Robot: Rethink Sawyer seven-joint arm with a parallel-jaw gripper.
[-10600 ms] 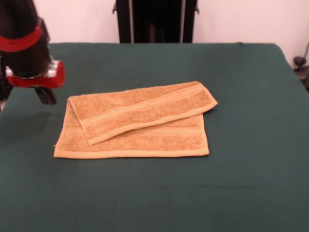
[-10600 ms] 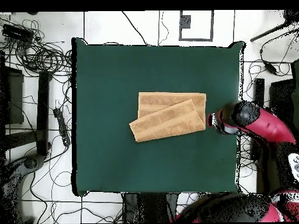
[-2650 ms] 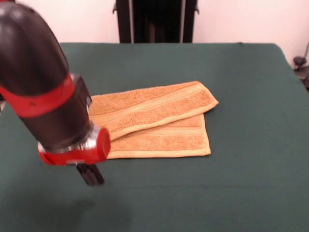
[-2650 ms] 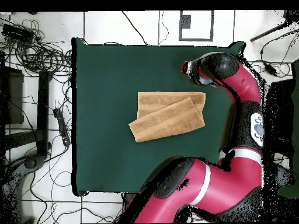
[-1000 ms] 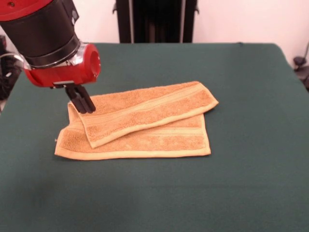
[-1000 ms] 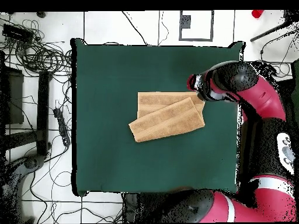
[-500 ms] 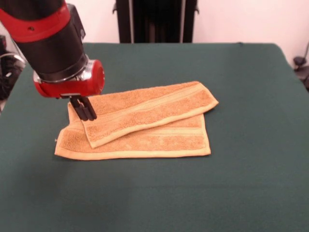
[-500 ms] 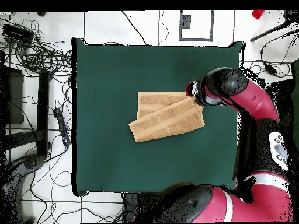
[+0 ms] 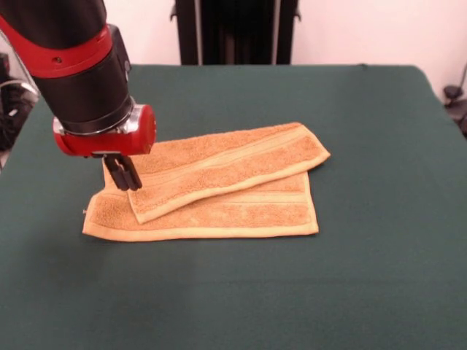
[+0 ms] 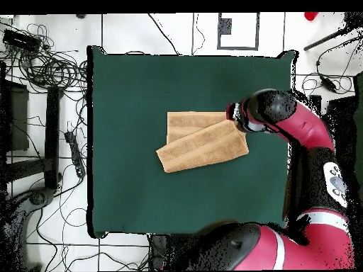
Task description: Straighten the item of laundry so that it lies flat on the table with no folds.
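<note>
One fold left to open: jaws at the towel's upper-layer corner

Left of the front view: I have the gripper (image 9: 124, 177) hovering above the left end of the towel (image 9: 219, 193), at the corner where the folded-over layer meets the layer beneath. The two dark fingers (image 9: 130, 175) stand close together, a narrow set; no cloth is pinched between them, since their tips are well above the terry. In the overhead view the gripper (image 10: 237, 119) sits at the towel's (image 10: 202, 142) corner nearest the arm.

Centre: the towel lies near the middle of the table (image 9: 365, 277), doubled on itself. Its upper layer runs slantwise across the lower one, from the corner by the gripper up toward the right, and its band stripes cross those below at an angle.

Right: the fold's far end overhangs the lower layer slightly at the upper right corner.

To do this step well, I judge that the jaws should take only the upper layer's corner, not both plies. The corner should then be carried up and away across the fold line, kept low enough that the lower layer stays put on the cloth. Bare table lies all around for the spread.

Containers: none appears in either view.
</note>
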